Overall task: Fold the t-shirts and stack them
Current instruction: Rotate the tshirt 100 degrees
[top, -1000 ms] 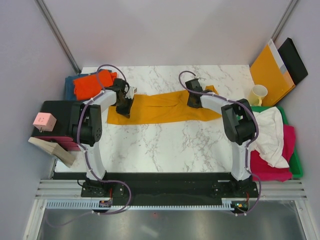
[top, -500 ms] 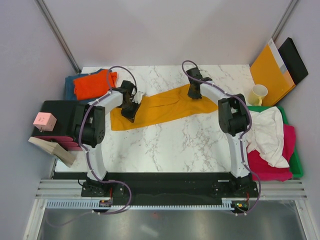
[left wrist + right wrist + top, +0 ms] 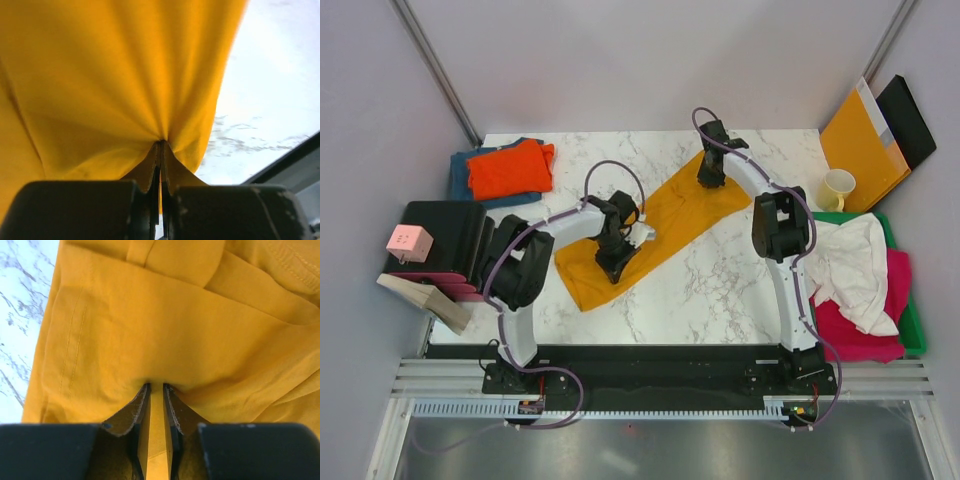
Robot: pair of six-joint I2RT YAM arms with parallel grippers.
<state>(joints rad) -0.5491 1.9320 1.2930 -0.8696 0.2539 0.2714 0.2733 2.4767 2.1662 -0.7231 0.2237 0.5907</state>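
The mustard-yellow t-shirt [image 3: 665, 222] lies as a long folded band, stretched diagonally across the marble table. My left gripper [image 3: 617, 262] is shut on its near-left end; the left wrist view shows the cloth [image 3: 115, 80] pinched between the jaws. My right gripper [image 3: 710, 176] is slightly open on its far-right end, with the fingertips against the cloth. A folded orange t-shirt [image 3: 507, 168] lies on a folded teal-blue one [image 3: 460, 178] at the far left. A white t-shirt [image 3: 860, 270] and a magenta one [image 3: 855, 335] lie crumpled at the right.
A green bin [image 3: 912, 320] at the right edge holds the crumpled shirts. A cream mug [image 3: 837, 188], an orange-brown envelope [image 3: 860, 140] and a black folder [image 3: 910, 120] stand at the back right. A black box [image 3: 435, 235] with a pink cube [image 3: 408, 242] sits at the left edge.
My left gripper has pulled its end of the yellow shirt toward the near side and to the right. My right gripper moved its end farther back. The band turned from level to diagonal.
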